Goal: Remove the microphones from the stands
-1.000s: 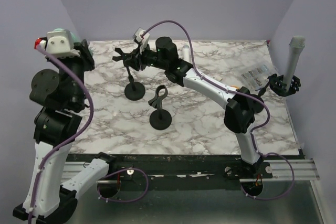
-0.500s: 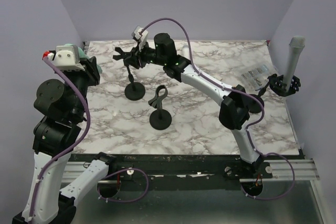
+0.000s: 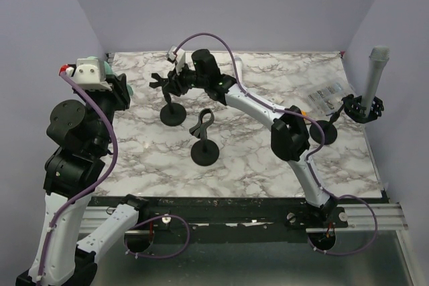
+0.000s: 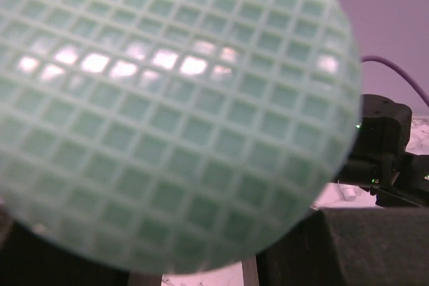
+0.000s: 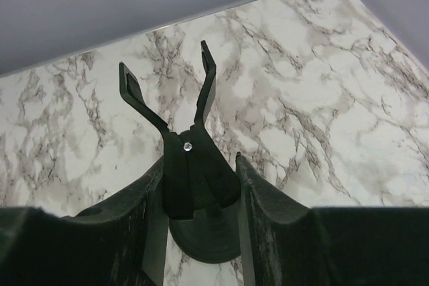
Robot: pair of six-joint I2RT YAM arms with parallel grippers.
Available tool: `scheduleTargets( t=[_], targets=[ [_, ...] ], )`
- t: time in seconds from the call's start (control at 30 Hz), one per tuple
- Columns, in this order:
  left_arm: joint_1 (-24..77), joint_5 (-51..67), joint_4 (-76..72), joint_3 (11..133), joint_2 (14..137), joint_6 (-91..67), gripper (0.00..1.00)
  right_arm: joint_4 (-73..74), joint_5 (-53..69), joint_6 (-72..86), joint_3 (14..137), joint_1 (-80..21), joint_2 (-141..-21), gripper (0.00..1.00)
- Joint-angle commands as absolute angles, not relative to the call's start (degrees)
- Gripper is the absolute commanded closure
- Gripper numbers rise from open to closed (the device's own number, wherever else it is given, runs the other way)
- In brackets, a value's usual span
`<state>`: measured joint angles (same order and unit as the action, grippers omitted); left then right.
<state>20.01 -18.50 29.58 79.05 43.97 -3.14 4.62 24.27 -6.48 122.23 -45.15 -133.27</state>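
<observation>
My left gripper is raised at the left edge of the table and is shut on the microphone. The microphone's green mesh head fills the left wrist view, with two dark fingers below it. The far black stand has an empty forked clip. My right gripper reaches across to it, and in the right wrist view the gripper is closed on both sides of the clip, above the round base.
A second empty black stand is at the table's middle. A third stand at the right edge holds a grey microphone. A clear plastic packet lies at the back right. Purple walls enclose the marble table.
My left arm has carried the microphone a little to the right and lower. My right arm's elbow has swung left while its gripper stayed at the far stand's clip.
</observation>
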Motion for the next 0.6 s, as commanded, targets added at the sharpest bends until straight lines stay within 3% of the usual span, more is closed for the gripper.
scheduleTargets(
  t=[0.0, 0.1, 0.2, 0.33, 0.47, 0.57],
  targets=[
    [20.30, -16.37, 30.08, 79.89, 44.49, -4.15, 1.00, 16.11, 22.07, -7.40, 122.34, -44.65, -138.26, 0.99],
    [20.31, -14.82, 30.66, 79.94, 45.14, -5.45, 1.00, 16.40, 21.66, -5.94, 123.00, -44.65, -136.30, 0.84],
    [20.30, -12.61, 31.14, 80.11, 46.06, -7.27, 1.00, 16.53, 21.54, -3.18, 123.98, -44.65, -132.94, 0.44],
    [20.30, -9.02, 32.83, 82.54, 49.24, -9.71, 1.00, 17.39, 16.93, 1.75, 126.74, -44.64, -127.45, 0.18],
    [19.90, -5.02, 36.86, 88.43, 55.60, -11.66, 1.00, 21.90, 5.20, 6.21, 128.29, -44.14, -121.94, 0.07],
    [18.81, -0.17, 40.27, 93.95, 61.76, -13.74, 1.00, 23.03, -2.57, 9.97, 121.34, -42.72, -115.54, 0.04]
  ],
)
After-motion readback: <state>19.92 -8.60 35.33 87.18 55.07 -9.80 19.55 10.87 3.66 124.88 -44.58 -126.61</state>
